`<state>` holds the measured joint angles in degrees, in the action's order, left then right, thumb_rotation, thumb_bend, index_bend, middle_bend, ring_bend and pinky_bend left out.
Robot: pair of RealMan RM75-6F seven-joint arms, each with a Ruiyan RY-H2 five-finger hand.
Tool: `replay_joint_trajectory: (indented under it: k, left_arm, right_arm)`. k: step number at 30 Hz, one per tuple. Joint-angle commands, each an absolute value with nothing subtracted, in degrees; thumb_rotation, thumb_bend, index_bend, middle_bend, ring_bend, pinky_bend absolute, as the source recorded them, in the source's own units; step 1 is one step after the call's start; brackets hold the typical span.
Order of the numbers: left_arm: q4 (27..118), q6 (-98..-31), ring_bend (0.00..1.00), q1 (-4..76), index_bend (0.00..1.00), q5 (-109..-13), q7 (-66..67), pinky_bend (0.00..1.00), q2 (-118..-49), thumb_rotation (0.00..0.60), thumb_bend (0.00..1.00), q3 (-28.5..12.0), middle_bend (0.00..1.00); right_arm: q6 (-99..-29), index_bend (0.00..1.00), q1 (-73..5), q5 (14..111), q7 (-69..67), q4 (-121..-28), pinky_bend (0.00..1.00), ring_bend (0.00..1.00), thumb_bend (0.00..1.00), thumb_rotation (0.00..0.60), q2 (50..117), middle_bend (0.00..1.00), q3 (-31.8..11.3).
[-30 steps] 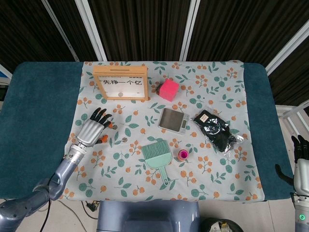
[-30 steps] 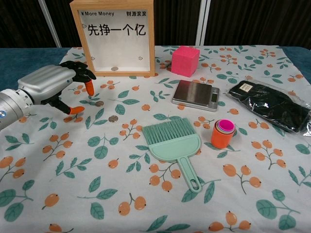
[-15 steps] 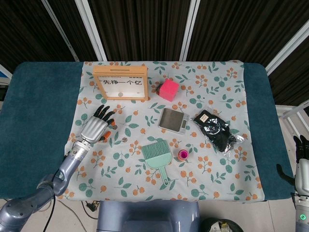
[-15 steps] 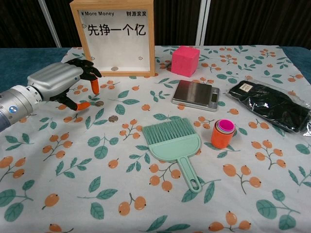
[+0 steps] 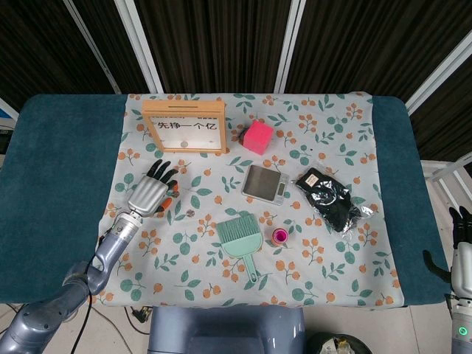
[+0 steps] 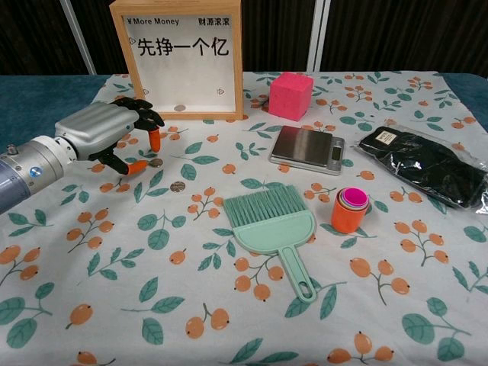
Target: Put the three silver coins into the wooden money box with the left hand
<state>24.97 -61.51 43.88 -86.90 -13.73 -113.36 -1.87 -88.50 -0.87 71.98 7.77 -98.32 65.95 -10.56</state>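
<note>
Silver and black, my left hand (image 6: 114, 133) hovers low over the floral cloth (image 6: 229, 305) on the worktop, fingers spread and curved, holding nothing. One small silver coin (image 6: 157, 162) lies just beside my orange fingertips (image 6: 155, 141); another silver coin (image 6: 178, 186) rests slightly nearer. Beyond my fingers stands the wooden money box (image 6: 179, 57), a coin visible inside. My right hand (image 5: 460, 240) hangs off the worktop's right edge; I cannot tell its state.
</note>
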Motion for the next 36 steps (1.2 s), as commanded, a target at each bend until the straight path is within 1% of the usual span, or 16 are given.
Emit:
replay_joint_trajectory:
  k: [1,4,36]
  left_arm:
    - [24.5,-61.1,0.0,43.9,0.43,-86.9,-14.0,0.0,-113.6,0.6,0.35,-1.9,0.17]
    - [24.0,-61.2,0.0,43.9,0.42,-87.2,-14.2,0.0,-113.8,0.6,0.34,-1.7,0.17]
    - [21.2,-59.2,0.0,44.5,0.45,-87.8,-15.2,0.0,-115.7,0.6,0.34,-1.4,0.17]
  right_arm:
    - [-88.5,0.03,-0.9,71.9,7.8,-98.3,0.0,0.02,0.36,0.6,65.9,0.02,-10.6]
    - [-88.4,0.03,-0.9,71.9,7.7,-98.3,0.0,0.02,0.36,0.6,65.9,0.02,-10.6]
    - [-88.4,0.03,-0.8,71.4,8.1,-98.7,0.0,0.02,0.36,0.6,65.7,0.02,-10.7]
